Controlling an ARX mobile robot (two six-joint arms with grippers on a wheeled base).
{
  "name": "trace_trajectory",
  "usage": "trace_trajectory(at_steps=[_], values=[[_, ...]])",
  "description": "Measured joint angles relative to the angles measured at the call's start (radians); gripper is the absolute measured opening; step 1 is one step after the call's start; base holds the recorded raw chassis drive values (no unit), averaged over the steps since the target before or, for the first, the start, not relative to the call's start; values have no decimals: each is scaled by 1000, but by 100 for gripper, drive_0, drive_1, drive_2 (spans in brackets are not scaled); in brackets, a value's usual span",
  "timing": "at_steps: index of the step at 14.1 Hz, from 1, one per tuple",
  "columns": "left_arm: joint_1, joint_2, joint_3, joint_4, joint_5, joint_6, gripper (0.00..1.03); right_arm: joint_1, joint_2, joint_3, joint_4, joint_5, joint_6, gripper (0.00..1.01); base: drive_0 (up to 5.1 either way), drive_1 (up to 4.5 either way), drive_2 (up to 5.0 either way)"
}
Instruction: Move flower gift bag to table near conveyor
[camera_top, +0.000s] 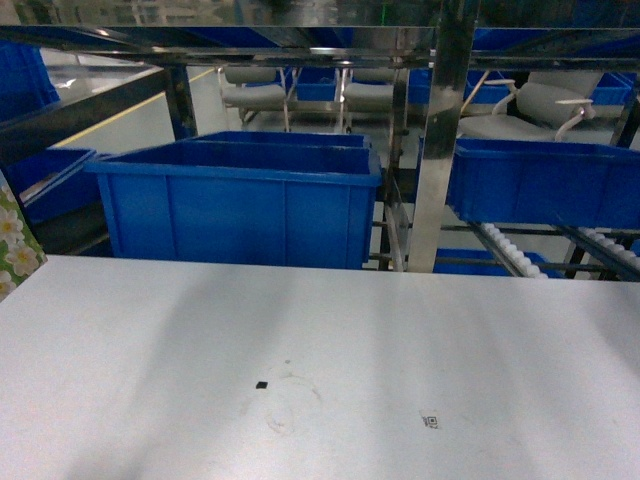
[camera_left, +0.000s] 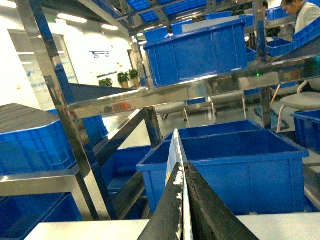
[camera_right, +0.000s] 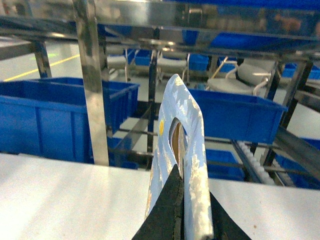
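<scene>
— Two wrist views checked?
— Flower gift bag (camera_right: 175, 150) is seen pinched in right jaws above the surface (camera_top: 320, 380); left jaws closed on a thin white edge (camera_left: 176, 155). Head view: only a daisy corner (camera_top: 14, 240), far left.

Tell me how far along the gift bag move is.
Done: the bag is gripped, with the right gripper shut on its handle. In hand: it is over the table, conveyor ahead; the left gripper pinches a paper edge, that of another bag. Left: set it down and release.
</scene>
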Motion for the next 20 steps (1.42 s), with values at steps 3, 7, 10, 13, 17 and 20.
trace_trajectory(at_steps=[3,7,10,13,17,20], values=[[0,0,0,0,0,0,2,0,135,0,-3,-8,3,2,0,0,0],[0,0,0,0,0,0,2,38,323,35,-4,-2,-2,2,0,0,0],[0,0,0,0,0,0,2,23,411,126,-4,7,-16,2,0,0,0],[0,0,0,0,0,0,2,-3,504,182,9,5,-18,2,0,0,0],[0,0,0,0,0,0,2,-18,549,193,30,-10,-17,2,0,0,0],[0,0,0,0,0,0,2,-39,597,182,27,-24,1,2,0,0,0]])
